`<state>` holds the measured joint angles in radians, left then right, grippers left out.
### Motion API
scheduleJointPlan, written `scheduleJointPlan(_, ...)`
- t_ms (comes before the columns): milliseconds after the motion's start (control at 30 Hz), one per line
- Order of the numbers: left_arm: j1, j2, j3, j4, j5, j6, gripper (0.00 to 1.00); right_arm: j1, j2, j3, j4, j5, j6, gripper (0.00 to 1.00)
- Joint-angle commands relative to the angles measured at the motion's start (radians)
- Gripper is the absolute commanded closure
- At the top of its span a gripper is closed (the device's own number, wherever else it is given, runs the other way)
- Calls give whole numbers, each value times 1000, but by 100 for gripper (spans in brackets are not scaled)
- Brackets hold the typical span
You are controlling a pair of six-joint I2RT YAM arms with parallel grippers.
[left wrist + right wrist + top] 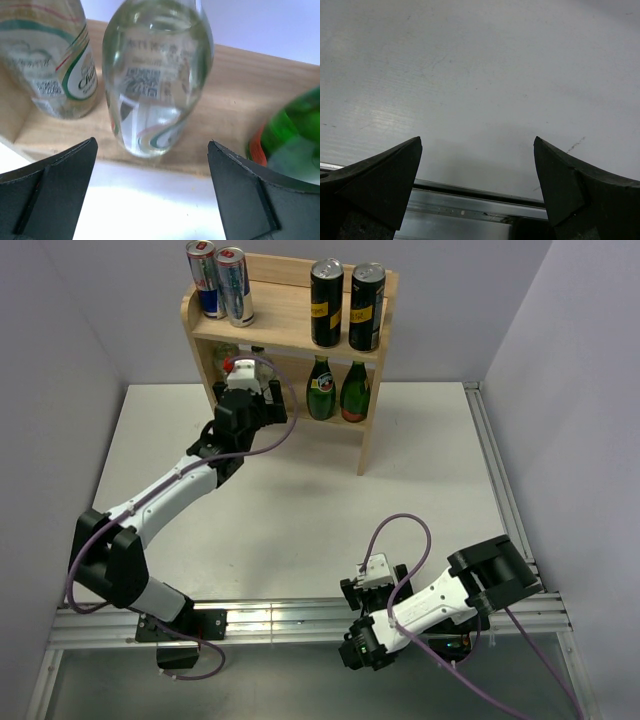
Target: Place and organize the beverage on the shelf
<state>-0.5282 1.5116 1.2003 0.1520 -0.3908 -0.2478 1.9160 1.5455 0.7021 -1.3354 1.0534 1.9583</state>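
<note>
The light-wood shelf [290,315] stands at the table's far side. Its top tier holds two blue-silver cans [220,282] at the left and two black-yellow cans [345,302] at the right. The lower tier holds two green bottles [338,390] at the right. My left gripper [245,378] is at the lower tier's left part. It is open [151,144], with a clear bottle [155,75] standing on the shelf board just beyond the jaws, untouched. A second clear bottle [50,55] stands left of it and a green bottle [295,135] to the right. My right gripper [362,585] is open and empty [477,140] low over the table.
An aluminium rail [300,620] runs along the table's near edge, just under my right gripper [470,207]. Another rail [495,475] runs down the right side. Grey walls close in the table at the left, back and right.
</note>
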Motion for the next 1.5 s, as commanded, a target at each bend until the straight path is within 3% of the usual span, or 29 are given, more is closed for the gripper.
scheduleJointPlan(0,-10,-83,-28,0,38,-34,1,14,4,20,-103,7,557,0)
scheduleJointPlan(300,-75,-333,-220,-120,1,-108,1,26,-56,51,-108,66,501,0)
scheduleJointPlan(600,-340,-767,-421,-377,-267,-266,1,38,-162,362,-110,299,13,0)
scheduleJointPlan(700,-368,-881,-401,-489,-335,-301,1,38,-224,519,-110,390,-256,0)
scheduleJointPlan(900,-368,-936,-233,-742,-457,-376,1,38,-300,835,-102,519,-576,0)
scheduleJointPlan(1000,-368,-926,-151,-844,-464,-372,1,38,-324,904,2,551,-866,0)
scheduleJointPlan(1100,-368,-959,-140,-868,-462,-343,1,38,-378,877,221,569,-1135,0)
scheduleJointPlan(1167,-368,-1004,-156,-868,-471,-329,1,38,-445,788,500,589,-1315,0)
scheduleJointPlan(1200,-368,-1019,-160,-862,-470,-324,1,38,-473,740,638,603,-1559,0)
scheduleJointPlan(1233,-368,-1045,-165,-862,-473,-320,1,38,-498,644,926,606,-1679,0)
scheduleJointPlan(1267,-368,-1054,-174,-862,-476,-318,1,38,-537,610,1034,605,-1772,0)
scheduleJointPlan(1300,-368,-1062,-179,-864,-480,-315,1,38,-550,593,1085,590,-1814,0)
scheduleJointPlan(1400,-368,-1077,-199,-859,-487,-308,1,38,-550,625,946,589,-1671,0)
scheduleJointPlan(1467,-368,-1077,-211,-850,-477,-304,1,38,-533,645,895,600,-1659,0)
